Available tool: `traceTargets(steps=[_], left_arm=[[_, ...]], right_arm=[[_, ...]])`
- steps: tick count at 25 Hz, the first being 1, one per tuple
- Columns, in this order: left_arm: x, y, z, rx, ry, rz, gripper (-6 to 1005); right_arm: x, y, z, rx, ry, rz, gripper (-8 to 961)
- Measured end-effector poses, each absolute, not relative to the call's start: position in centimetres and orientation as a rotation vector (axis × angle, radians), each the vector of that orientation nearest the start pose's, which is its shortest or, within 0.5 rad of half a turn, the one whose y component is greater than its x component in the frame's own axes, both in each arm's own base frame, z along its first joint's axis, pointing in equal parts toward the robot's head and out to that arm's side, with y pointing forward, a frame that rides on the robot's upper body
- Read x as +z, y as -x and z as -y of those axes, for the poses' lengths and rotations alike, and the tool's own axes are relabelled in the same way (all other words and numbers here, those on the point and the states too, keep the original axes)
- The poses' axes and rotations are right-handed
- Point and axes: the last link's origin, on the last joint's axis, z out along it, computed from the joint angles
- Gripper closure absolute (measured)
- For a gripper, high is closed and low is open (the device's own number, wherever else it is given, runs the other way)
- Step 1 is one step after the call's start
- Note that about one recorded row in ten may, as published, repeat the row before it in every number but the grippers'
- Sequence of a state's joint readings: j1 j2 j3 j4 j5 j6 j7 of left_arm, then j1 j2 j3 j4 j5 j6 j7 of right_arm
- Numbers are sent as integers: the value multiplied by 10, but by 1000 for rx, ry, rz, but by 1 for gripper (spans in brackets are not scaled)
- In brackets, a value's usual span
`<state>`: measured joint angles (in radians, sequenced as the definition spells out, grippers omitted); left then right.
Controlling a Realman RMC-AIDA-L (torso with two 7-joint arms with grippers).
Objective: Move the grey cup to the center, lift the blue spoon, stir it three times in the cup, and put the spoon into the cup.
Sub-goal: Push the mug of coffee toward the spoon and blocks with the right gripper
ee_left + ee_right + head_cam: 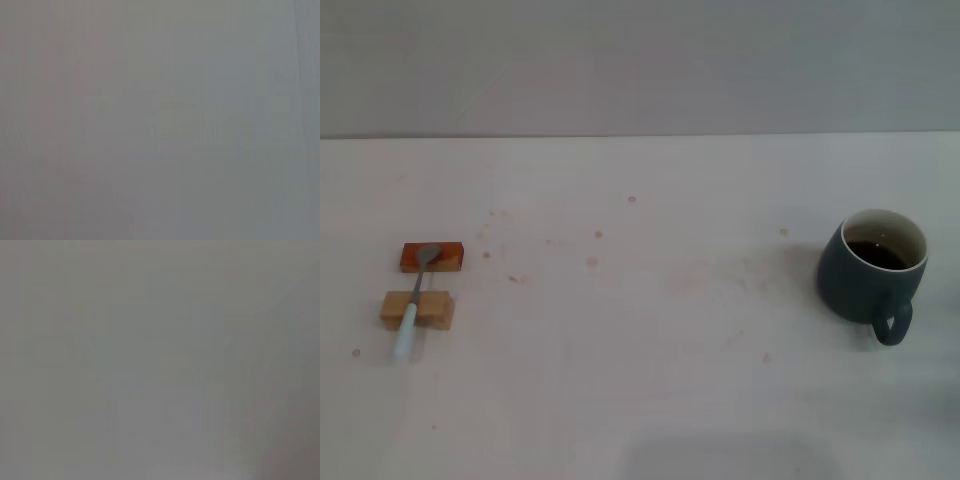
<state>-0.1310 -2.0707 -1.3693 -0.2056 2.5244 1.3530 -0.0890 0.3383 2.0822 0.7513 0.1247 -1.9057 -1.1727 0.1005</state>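
A grey cup (873, 266) and a blue spoon (417, 299) sit well apart on a pale table (640, 380), no arm in sight.

Head view: the cup stands upright at the right, handle toward the camera, dark liquid inside. At the left the spoon bridges two wooden blocks (423, 283), bowl on the far reddish one, pale handle pointing toward the camera. Left wrist view: featureless grey; its gripper cannot be seen. Right wrist view: likewise blank, gripper unseen.

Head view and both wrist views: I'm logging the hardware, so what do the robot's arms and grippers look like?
No arm or gripper shows in any view. The head view holds only the grey cup and blue spoon; both wrist views are blank grey.
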Motion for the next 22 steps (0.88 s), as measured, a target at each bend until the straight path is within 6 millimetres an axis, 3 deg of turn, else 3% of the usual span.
traceTargets(steps=[7, 22], left_arm=[[58, 406, -231, -565, 1145, 527, 187], [58, 404, -233, -573, 1144, 522, 187]], right_arm=[[-14, -373, -300, 551, 1450, -724, 954], [-32, -360, -303, 570, 1536, -740, 954]])
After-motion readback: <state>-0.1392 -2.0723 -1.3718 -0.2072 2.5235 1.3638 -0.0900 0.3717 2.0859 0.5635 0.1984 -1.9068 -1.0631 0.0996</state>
